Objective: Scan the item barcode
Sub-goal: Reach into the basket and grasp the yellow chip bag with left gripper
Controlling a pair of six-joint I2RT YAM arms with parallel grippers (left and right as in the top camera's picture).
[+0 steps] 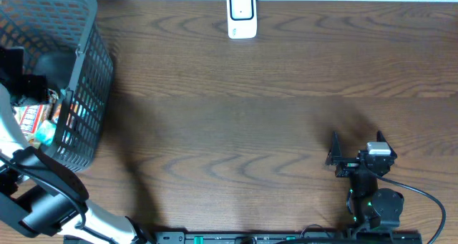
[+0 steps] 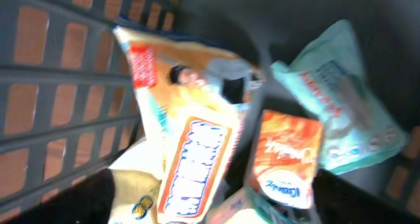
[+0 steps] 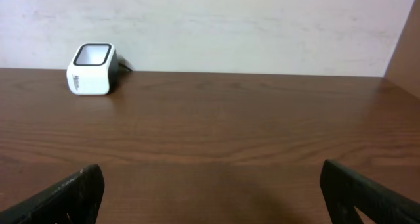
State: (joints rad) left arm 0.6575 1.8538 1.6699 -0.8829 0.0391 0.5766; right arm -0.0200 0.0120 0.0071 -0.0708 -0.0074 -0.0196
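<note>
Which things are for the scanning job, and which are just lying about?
For the job: scanner; basket; packets inside it.
Just there: right hand, open and holding nothing; table.

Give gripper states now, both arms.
Left gripper: at the basket, view blurred, but open.
Right gripper: open, holding nothing.

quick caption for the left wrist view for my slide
Blurred close-up of assorted packets piled inside the dark mesh basket
</note>
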